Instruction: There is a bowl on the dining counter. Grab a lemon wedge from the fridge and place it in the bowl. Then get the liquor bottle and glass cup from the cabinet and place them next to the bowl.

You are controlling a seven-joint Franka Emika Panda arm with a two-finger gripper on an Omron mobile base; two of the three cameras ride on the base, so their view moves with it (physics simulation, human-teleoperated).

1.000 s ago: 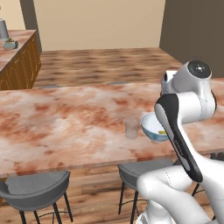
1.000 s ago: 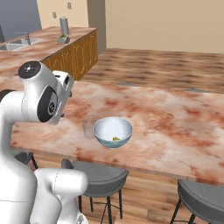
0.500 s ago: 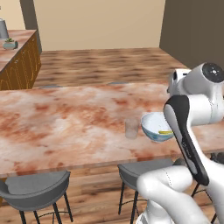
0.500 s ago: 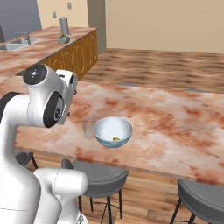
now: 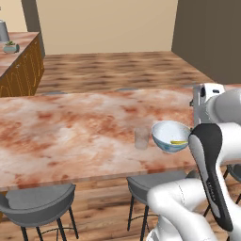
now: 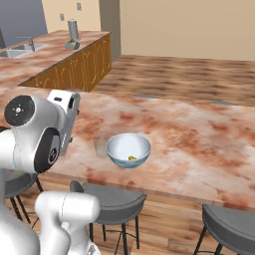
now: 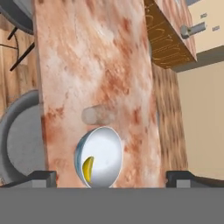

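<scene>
Marbled reddish stone runs across the dining counter (image 5: 70, 136) in the left base view, with wood flooring and a tan wall behind it. On it stands a white bowl (image 5: 171, 136) holding a yellow lemon wedge (image 5: 178, 141), and just to its left, close but apart, a clear glass cup (image 5: 141, 138). Two grey stools (image 5: 40, 206) sit under the near edge. At far left a second counter carries a small potted plant (image 5: 10, 46). The white arm covers the right side, its hand block sitting above and to the right of the bowl.

From the right base view the same counter (image 6: 199, 134) has the bowl (image 6: 128, 150) near its front edge with the wedge (image 6: 131, 158) in the bottom, and the glass cup (image 6: 101, 145) is between the arm's hand block and the bowl. This side also shows a sink (image 6: 17, 48) and a grey canister (image 6: 73, 30) on the far counter.

Looking down from the hand view, the bowl (image 7: 99, 157) lies at the lower middle with the wedge (image 7: 88, 169) against its left wall, and the glass cup (image 7: 94, 115) lies just above it. The gripper (image 7: 111, 177) has its two dark fingertips (image 7: 40, 177) spread far apart at the bottom corners, holding nothing and touching nothing.
</scene>
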